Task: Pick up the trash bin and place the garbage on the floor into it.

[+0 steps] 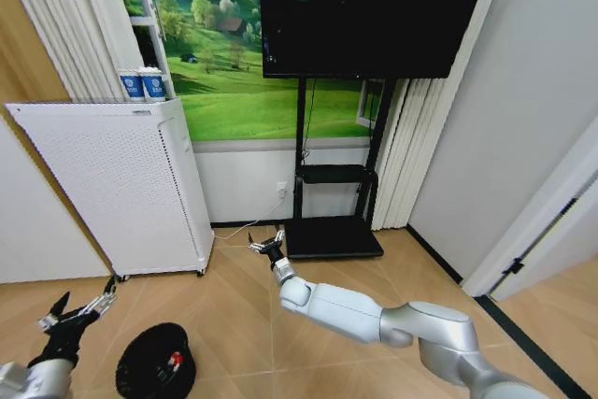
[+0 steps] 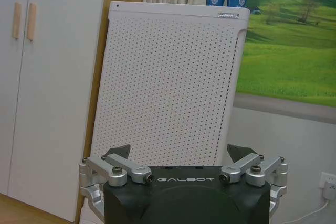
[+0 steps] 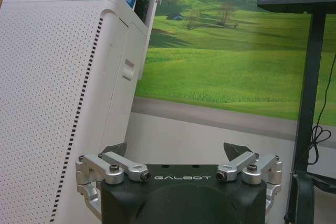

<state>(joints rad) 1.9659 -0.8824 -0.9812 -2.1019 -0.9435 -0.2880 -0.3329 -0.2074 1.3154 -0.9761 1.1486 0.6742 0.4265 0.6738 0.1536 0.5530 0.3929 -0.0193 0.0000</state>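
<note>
The left gripper [image 1: 82,307] hangs low over the wooden floor [image 1: 234,324], fingers spread wide and holding nothing. The trash bin [image 1: 155,362] stands upright on the floor just beside and below those fingers, apart from them, its mouth open upward. Inside it lies a small red-and-white piece of garbage [image 1: 173,359].

In the left wrist view the left gripper [image 2: 185,157] points at the white perforated cabinet [image 2: 173,82], with both fingertips apart and the cabinet face beyond them.

The right gripper [image 1: 268,246] is stretched forward above the floor, its fingers spread and empty. To the right of its fingertips sits the black base of the TV stand [image 1: 332,236]; the cabinet stands off to their left side. Two blue-and-white paper cups [image 1: 142,84] rest on top of the cabinet.
</note>
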